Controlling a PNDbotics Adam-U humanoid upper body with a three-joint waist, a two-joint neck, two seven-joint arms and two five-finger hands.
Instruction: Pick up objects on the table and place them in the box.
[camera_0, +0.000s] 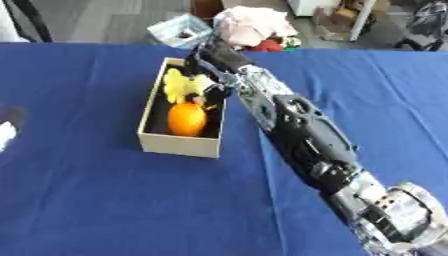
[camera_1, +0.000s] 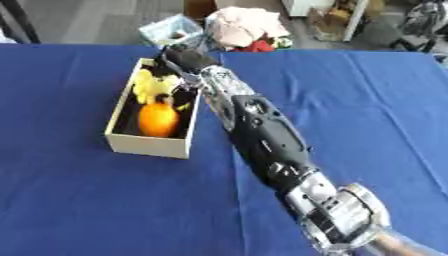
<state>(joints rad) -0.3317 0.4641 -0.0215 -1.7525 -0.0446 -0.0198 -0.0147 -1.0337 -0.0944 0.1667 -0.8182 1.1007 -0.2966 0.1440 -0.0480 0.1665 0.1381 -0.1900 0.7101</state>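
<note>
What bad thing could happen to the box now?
The right hand hangs over the far end of the box, right by its rim. Pulling back, it might catch the wall and drag or tip the box. The fingers seem close to the yellow thing above the orange, so they could hook it back out.

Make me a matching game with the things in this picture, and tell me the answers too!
Things:
1. orange
2. yellow toy
3. box
4. right hand

Places or colours:
A. tan, standing on the blue table
B. at the box's far end, reaching over its rim
C. in the box, nearer the camera
D. in the box, towards its far end

Pairs: 1-C, 2-D, 3-A, 4-B
</note>
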